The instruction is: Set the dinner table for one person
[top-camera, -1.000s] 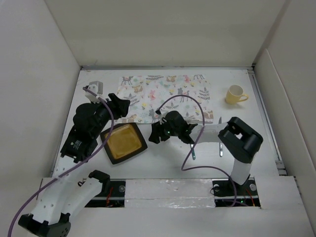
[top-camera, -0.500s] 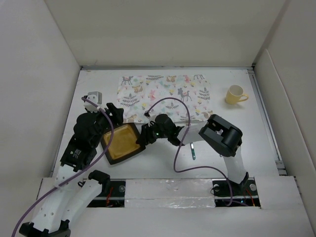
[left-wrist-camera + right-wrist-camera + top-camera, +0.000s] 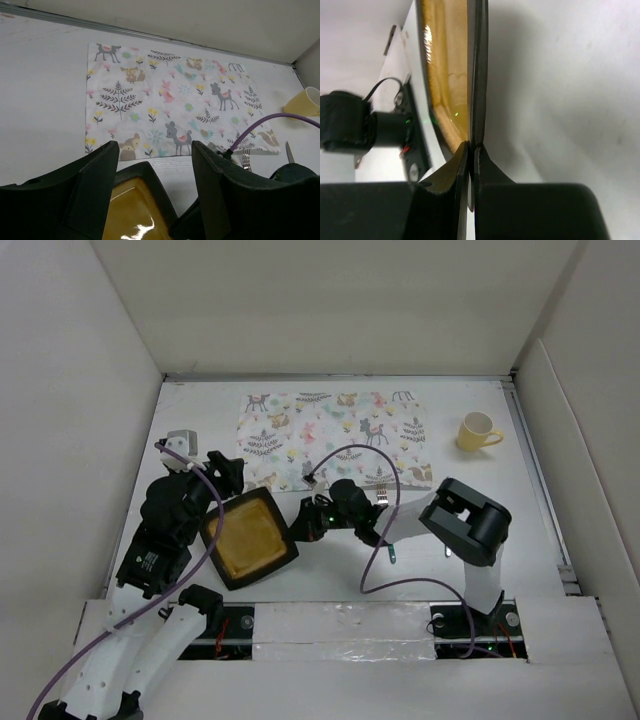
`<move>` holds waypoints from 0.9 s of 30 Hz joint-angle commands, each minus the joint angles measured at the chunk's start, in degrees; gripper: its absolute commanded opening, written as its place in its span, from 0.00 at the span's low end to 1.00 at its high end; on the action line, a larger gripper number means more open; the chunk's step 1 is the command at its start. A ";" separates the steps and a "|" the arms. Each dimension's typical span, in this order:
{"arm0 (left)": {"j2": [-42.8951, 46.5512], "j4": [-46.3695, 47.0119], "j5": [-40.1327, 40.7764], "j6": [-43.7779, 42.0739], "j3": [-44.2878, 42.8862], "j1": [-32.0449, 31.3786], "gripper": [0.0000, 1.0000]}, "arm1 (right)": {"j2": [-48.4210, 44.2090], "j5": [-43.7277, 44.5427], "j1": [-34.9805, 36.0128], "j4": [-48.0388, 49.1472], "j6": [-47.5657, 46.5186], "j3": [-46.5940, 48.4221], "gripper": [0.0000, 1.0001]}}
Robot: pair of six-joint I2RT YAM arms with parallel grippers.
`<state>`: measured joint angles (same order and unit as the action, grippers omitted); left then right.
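Note:
A square amber plate with a black rim (image 3: 247, 538) lies on the white dinner table (image 3: 540, 540), near its front left. My right gripper (image 3: 302, 524) is shut on the plate's right rim. In the right wrist view both fingers pinch the thin black edge (image 3: 471, 148) of the plate (image 3: 447, 65). My left gripper (image 3: 227, 474) is open over the plate's far left corner. In the left wrist view its jaws (image 3: 155, 147) stand wide, with the plate (image 3: 135, 210) showing low between them and nothing gripped.
A deer-print placemat (image 3: 335, 435) lies at the back centre. A yellow cup (image 3: 478, 430) stands to its right. A fork (image 3: 383, 495) rests by the placemat's near edge, and another piece of cutlery (image 3: 392, 554) lies under the right arm. White walls enclose the table.
My right gripper moved left to the plate's right rim and closed on it. The left gripper drew back a little toward the left, still open. The plate turned slightly.

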<state>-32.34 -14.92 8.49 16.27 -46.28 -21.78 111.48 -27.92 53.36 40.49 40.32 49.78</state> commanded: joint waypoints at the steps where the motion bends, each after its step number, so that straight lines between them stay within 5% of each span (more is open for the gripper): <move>1: -0.01 1.64 0.65 -0.80 0.32 -0.19 0.57 | -6.61 -2.75 1.22 2.04 -1.39 -3.81 0.00; 10: 1.40 2.00 2.23 -0.28 0.67 2.09 0.57 | -20.15 -1.88 -5.62 5.30 6.00 -1.79 0.00; 22: 1.49 1.82 2.32 -0.01 0.67 2.09 0.57 | -23.59 -2.31 -16.98 -2.86 6.54 1.81 0.00; 27: 1.14 2.17 2.06 -0.10 0.67 2.09 0.57 | -22.28 -3.36 -15.75 3.93 10.21 -7.90 0.00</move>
<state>-31.29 -14.90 10.46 16.34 -45.76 -20.01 90.45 -27.11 35.79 33.93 45.28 45.76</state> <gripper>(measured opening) 0.567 0.066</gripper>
